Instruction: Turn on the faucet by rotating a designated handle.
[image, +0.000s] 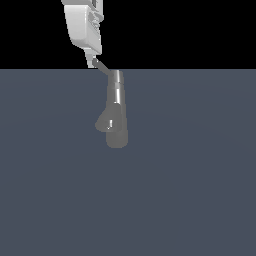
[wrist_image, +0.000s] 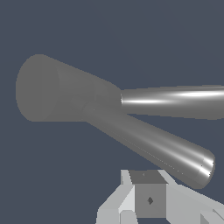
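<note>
Hovering beside handle (image: 101, 66) tip atop faucet (image: 116, 107); fingers (image: 93, 62) state unclear.

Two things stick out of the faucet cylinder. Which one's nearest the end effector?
The handle, the thin rod at the cylinder's top, angling toward the end effector. The stubby rounded spout sits far lower on the faucet.
</note>
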